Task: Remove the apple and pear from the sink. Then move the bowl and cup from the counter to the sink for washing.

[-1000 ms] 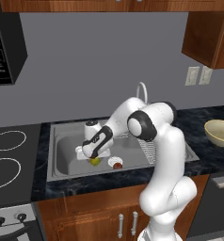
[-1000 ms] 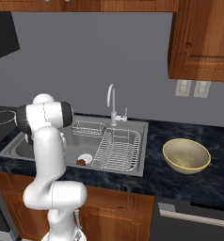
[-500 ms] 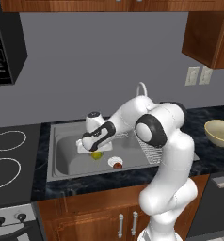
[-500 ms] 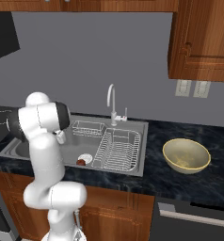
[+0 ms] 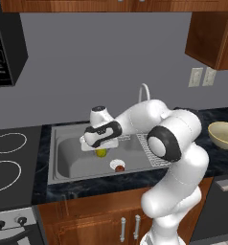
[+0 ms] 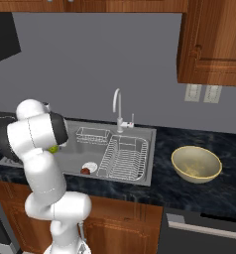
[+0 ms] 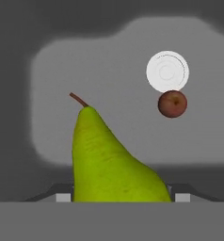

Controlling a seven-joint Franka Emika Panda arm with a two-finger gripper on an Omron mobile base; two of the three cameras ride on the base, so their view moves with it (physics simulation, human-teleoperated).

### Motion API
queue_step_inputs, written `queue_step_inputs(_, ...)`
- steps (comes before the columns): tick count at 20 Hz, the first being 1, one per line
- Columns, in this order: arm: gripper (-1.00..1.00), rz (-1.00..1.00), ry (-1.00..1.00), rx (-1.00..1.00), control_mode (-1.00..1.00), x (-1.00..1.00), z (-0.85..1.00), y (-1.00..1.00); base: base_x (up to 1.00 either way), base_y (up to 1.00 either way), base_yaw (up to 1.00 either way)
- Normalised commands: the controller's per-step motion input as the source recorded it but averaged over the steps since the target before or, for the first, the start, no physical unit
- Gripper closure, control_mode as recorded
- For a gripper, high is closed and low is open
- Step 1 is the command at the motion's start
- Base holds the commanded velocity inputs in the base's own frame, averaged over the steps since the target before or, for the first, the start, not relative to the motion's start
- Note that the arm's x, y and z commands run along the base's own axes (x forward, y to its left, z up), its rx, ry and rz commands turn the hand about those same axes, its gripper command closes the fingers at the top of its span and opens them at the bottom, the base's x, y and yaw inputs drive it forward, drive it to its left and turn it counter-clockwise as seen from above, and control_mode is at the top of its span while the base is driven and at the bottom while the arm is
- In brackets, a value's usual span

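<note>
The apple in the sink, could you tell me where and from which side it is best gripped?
Grip the apple across its widest middle, coming from straight above. It is small and round, resting low in the sink beside the drain, so a side approach would probably meet the basin floor.

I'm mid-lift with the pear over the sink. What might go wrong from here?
1. The pear sits between the fingers of the tool with its wide end low in the hand view; the tapered shape could slip out and fall back into the sink.
2. The apple lies by the drain below; a dropped pear might knock it.
3. The faucet stands close behind, so a wide swing risks clipping it.
</note>
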Motion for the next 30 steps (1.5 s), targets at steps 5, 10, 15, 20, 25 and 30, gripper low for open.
queue_step_inputs(5, 1.0, 0.01, 0.01, 0.0, -1.0, -0.27, 0.37, -0.14, 0.0, 0.0, 0.0)
queue_step_inputs(10, 1.0, 0.0, 0.05, 0.0, -1.0, -0.33, 0.32, -0.15, 0.0, 0.0, 0.0)
queue_step_inputs(15, 1.0, 0.0, 0.07, 0.0, -1.0, -0.22, 0.41, -0.11, 0.0, 0.0, 0.0)
queue_step_inputs(20, 1.0, 0.0, 0.13, 0.0, -1.0, -0.28, 0.41, -0.12, 0.0, 0.0, 0.0)
queue_step_inputs(25, 1.0, 0.01, 0.16, 0.0, -1.0, -0.4, 0.31, -0.13, 0.0, 0.0, 0.0)
queue_step_inputs(30, 1.0, 0.0, 0.07, 0.0, -1.0, -0.47, 0.23, -0.16, 0.0, 0.0, 0.0)
